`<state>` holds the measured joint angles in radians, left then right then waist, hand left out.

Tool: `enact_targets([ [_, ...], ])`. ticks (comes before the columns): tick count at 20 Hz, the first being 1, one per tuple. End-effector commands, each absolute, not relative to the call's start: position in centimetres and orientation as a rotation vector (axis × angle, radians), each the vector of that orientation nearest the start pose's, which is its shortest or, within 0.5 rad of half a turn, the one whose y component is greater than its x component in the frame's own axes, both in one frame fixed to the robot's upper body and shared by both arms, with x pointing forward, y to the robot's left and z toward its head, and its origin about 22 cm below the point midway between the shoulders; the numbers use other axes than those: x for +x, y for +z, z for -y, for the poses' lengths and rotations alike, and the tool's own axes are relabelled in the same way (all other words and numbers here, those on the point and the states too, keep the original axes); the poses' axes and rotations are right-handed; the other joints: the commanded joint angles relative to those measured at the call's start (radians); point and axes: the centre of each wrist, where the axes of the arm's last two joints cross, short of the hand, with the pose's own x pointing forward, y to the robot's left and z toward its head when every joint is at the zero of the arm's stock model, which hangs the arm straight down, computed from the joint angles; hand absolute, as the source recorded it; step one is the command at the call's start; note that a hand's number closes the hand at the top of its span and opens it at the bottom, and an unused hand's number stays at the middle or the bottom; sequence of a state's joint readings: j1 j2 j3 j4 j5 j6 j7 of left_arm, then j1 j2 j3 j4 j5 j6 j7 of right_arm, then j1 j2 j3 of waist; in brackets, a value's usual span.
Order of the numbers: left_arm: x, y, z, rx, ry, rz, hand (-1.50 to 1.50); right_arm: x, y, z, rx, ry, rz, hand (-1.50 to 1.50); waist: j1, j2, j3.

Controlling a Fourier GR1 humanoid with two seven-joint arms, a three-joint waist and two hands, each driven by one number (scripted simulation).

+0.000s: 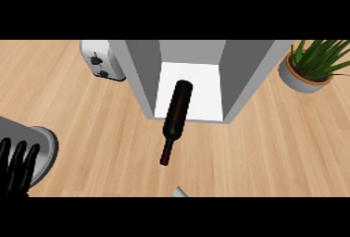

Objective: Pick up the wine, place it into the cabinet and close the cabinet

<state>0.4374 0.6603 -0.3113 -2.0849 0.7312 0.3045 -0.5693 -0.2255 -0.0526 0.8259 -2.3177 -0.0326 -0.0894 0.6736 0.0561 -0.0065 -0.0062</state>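
Observation:
The wine bottle (pixel 175 115) is dark and slim. Its base end rests on the white floor of the open grey cabinet (pixel 242 78), and its neck sticks out over the wooden counter toward me. No hand touches it. My left hand (pixel 17 169) shows at the lower left edge, fingers straight and pointing up, well left of the bottle. At the bottom edge below the bottle's neck is a small grey sliver (pixel 179 192), part of my right arm; the right hand itself is out of sight.
A white toaster (pixel 103 60) stands just left of the cabinet. A potted green plant (pixel 311 67) is at the back right. A grey round vessel (pixel 42 148) sits at the left edge beside my left hand.

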Motion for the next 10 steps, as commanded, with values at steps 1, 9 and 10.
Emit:
enact_targets([
  [1, 12.8, 6.5, -30.5, -0.162, 0.189, 1.933, -1.50, 13.1, 19.3, 5.3, 0.728, 0.742, 1.686, 1.50, 0.008, 0.002, -0.002],
  [9, 12.4, 8.0, -32.9, -0.198, 0.167, 1.947, -1.50, 19.4, 22.3, 0.8, 0.647, 0.731, 1.661, 1.50, 0.033, 0.009, 0.001],
  [10, 13.6, 7.7, -33.3, -0.184, 0.198, 1.960, -1.50, 20.1, 23.1, 0.1, 0.648, 0.734, 1.656, 1.50, 0.015, 0.013, 0.001],
])
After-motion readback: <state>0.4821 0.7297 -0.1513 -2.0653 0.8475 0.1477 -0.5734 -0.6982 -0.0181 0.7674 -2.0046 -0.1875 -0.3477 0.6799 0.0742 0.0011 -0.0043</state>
